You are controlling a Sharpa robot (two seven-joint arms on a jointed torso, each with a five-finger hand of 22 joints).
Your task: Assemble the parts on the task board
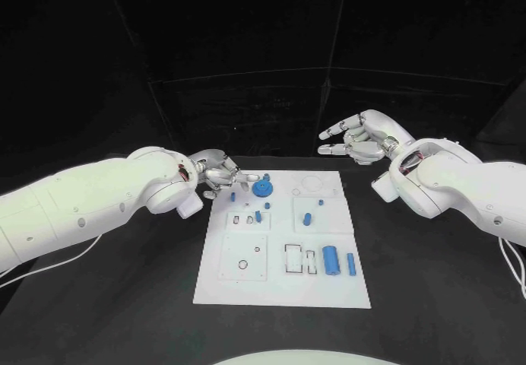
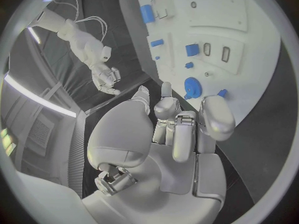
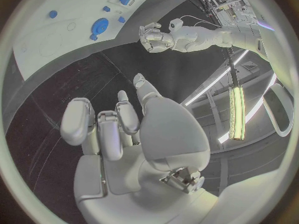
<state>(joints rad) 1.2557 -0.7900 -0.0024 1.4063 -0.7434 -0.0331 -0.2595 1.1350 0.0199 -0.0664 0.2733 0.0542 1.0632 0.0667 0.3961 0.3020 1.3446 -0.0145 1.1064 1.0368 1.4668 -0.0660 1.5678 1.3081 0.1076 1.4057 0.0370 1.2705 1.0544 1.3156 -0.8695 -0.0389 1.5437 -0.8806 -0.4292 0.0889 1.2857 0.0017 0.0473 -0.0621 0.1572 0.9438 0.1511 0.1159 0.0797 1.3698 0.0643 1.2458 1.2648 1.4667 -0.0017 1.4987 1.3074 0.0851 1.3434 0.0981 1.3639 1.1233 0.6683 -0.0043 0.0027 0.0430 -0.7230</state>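
Observation:
The white task board (image 1: 280, 285) lies in the middle of the black table. A blue gear (image 1: 263, 188) stands near its far edge, with small blue pieces (image 1: 308, 220) around it. Two blue cylinders (image 1: 330, 261) lie toward the near right. My left hand (image 1: 221, 176) hovers at the board's far left corner, just left of the gear, fingers loosely bent and holding nothing. The left wrist view shows that hand (image 2: 181, 129) close to the gear (image 2: 192, 87). My right hand (image 1: 356, 138) is raised beyond the far right corner, empty, fingers apart; its wrist view shows it (image 3: 118, 129) well away from the board (image 3: 56, 40).
Black table surrounds the board on all sides. Pale recesses and outlined slots (image 1: 296, 258) mark the board's near half. Cables trail from my left arm (image 1: 55, 262) at the table's left side.

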